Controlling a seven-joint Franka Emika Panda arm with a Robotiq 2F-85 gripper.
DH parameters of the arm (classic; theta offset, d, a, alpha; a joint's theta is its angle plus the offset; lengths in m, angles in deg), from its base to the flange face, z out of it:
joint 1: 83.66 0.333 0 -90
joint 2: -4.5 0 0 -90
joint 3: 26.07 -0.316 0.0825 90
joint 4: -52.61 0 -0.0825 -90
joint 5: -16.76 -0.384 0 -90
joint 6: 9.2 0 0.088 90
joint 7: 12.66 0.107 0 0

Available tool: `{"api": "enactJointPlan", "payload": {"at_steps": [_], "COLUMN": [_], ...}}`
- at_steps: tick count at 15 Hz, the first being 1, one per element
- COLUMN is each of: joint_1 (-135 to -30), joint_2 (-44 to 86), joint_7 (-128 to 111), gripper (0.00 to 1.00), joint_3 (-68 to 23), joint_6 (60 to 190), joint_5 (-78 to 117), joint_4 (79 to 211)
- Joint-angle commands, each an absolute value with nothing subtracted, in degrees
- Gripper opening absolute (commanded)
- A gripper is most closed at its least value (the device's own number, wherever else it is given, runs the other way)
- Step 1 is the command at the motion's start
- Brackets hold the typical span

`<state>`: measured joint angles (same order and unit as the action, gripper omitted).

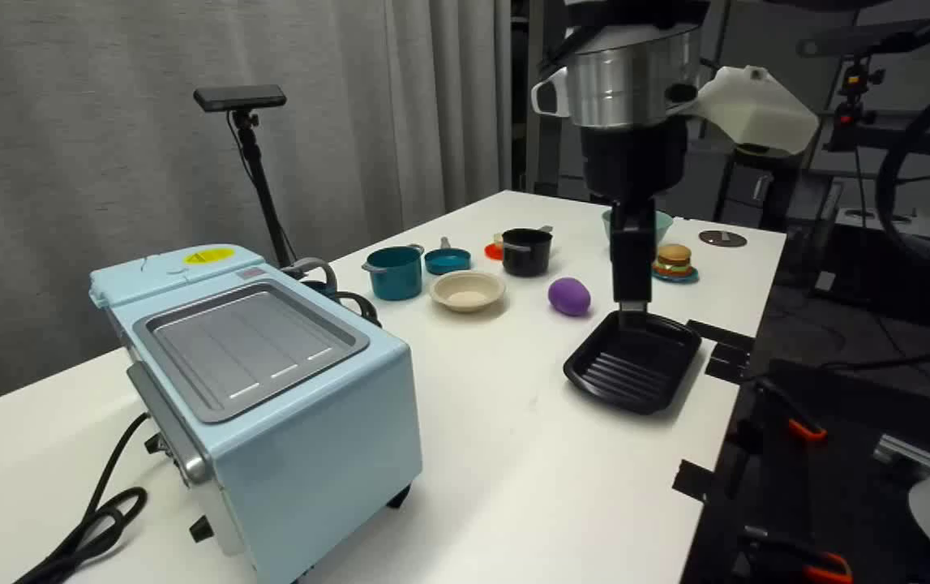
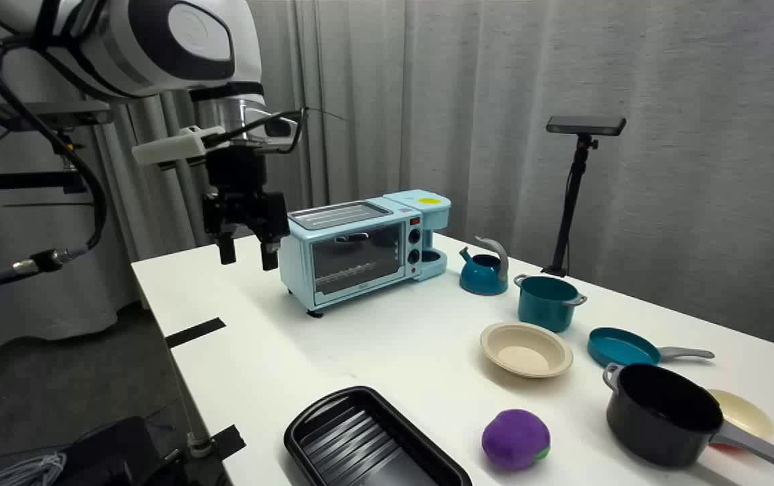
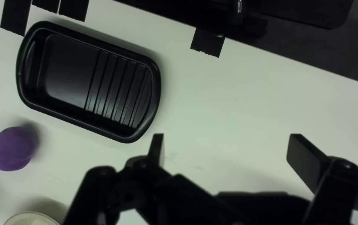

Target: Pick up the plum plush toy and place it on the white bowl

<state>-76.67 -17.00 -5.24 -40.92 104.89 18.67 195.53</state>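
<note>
Arm (image 2: pixel 150 47), one: reaching in from the upper left of an exterior view; wrist bent so that the end section hangs about straight down over the desk (image 3: pixel 228 103).

Gripper (image 3: pixel 225 143), one: black, pointing downward, raised clear of the desk; two fingers (image 3: pixel 303 161) spread well apart, white desk surface showing between them in the wrist view.

Plum plush toy (image 2: pixel 512 442), one: purple, rounded, lying on the desk well to the side of the gripper; near the black tray (image 3: pixel 69 68) and the white bowl (image 2: pixel 526 358), apart from both.

White bowl, one: shallow, cream, upright on the desk.

Black tray, one: ridged across part of its floor, seen just beside one finger in the wrist view.
</note>
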Motion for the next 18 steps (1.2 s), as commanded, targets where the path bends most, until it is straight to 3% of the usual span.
{"api": "enactJointPlan", "payload": {"at_steps": [1, 18], "joint_1": [-75.5, -75.8], "joint_2": [-16.9, -16.7], "joint_7": [-4.9, -5.7], "gripper": [1.0, 1.0], "joint_3": [-39.9, -39.3], "joint_6": [104.8, 104.9], "joint_5": [19.1, 19.2], "joint_4": [195.5, 195.3]}}
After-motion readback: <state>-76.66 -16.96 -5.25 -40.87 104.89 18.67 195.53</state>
